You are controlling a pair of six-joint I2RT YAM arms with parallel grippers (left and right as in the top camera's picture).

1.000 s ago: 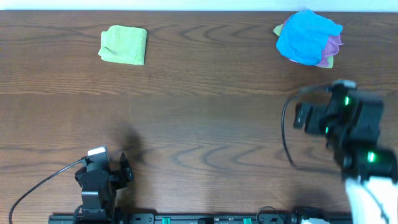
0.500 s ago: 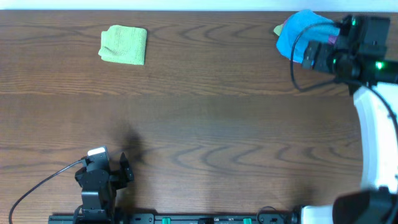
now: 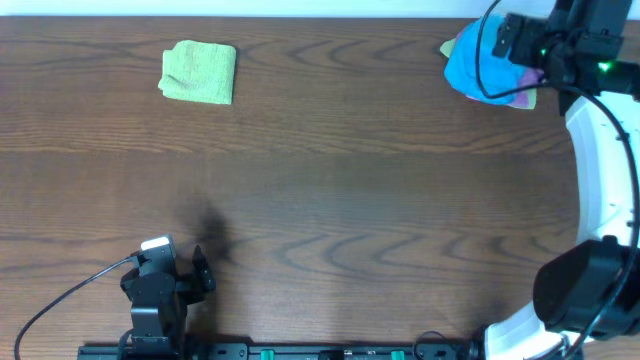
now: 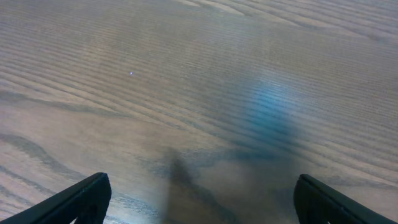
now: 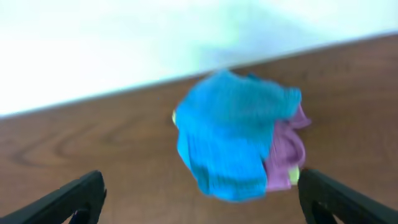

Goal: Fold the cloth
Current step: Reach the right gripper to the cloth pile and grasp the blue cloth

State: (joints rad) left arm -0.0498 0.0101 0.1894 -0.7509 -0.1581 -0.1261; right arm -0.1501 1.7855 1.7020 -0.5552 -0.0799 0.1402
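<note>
Cloth (image 3: 475, 70), blue and bunched, sits at the table's (image 3: 350, 180) far right corner, overlapping a purple cloth (image 5: 286, 146); it is a rounded heap with no clear long axis. Right gripper (image 5: 202, 199), fingers spread, has swung from mid-table to over it within 1 second. Left gripper (image 4: 199, 199) stays spread, unmoved.

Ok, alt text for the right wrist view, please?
A crumpled blue cloth lies on the wooden table near its far edge, a purple cloth showing at its right side. The open jaws' dark tips sit in the bottom corners.
</note>
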